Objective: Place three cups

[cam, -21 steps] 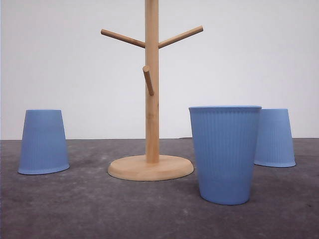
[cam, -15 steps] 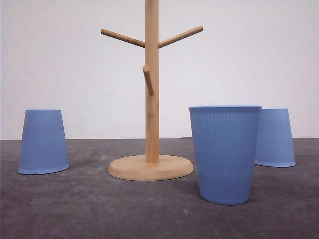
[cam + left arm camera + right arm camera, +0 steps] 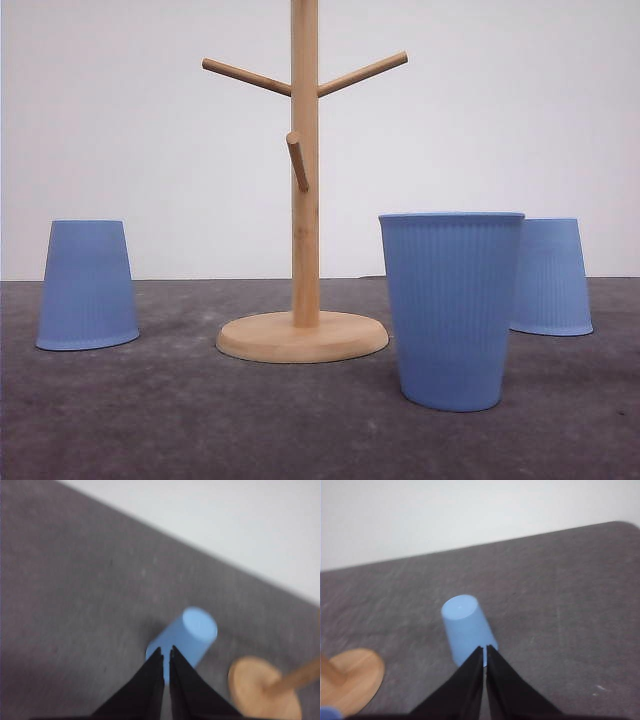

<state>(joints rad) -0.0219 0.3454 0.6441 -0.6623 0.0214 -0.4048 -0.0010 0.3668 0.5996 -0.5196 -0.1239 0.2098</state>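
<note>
Upright cup [image 3: 452, 310] stands right of wooden mug tree [image 3: 303, 200]; inverted cups sit at far left [image 3: 87, 285] and behind right [image 3: 552, 276]. Left gripper [image 3: 166, 652] and right gripper [image 3: 484, 649]: fingers pressed together, empty, each above an inverted cup.

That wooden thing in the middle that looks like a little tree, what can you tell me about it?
The wooden stand looks like pale, unfinished wood: an upright round post rising from a flat disc base on the dark grey table. Three pegs angle upward from the post, two sideways and one toward the camera. All are bare. No cup touches it.
</note>
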